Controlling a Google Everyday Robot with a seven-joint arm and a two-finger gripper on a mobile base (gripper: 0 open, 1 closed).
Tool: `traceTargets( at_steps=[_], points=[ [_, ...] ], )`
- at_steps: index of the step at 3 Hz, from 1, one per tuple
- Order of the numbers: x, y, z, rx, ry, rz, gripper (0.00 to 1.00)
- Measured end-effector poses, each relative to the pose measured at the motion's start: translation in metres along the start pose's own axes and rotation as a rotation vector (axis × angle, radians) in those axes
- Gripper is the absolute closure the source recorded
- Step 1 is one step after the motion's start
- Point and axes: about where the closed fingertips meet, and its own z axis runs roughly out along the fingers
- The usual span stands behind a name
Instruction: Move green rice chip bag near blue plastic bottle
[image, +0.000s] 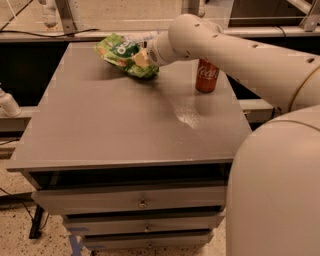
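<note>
The green rice chip bag is at the back of the grey table, left of centre, and seems raised a little above its shadow. My gripper is at the bag's right end and is opening; the arm reaches in from the right. A pale, clear object that looks like the blue plastic bottle lies just behind the bag at the table's back edge. It is partly hidden by the bag and my arm.
A red cola can stands upright near the table's right edge, under my arm. Drawers sit below the tabletop. A white object is off the table on the left. A shelf edge runs behind the table.
</note>
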Motion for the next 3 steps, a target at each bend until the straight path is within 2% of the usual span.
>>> traceTargets(
  at_steps=[1, 2, 3],
  points=[
    [-0.004, 0.0, -0.004, 0.004, -0.011, -0.005, 0.12],
    [-0.008, 0.0, -0.008, 0.008, -0.024, -0.011, 0.0],
    [-0.023, 0.001, -0.018, 0.008, -0.063, -0.022, 0.0]
  ],
)
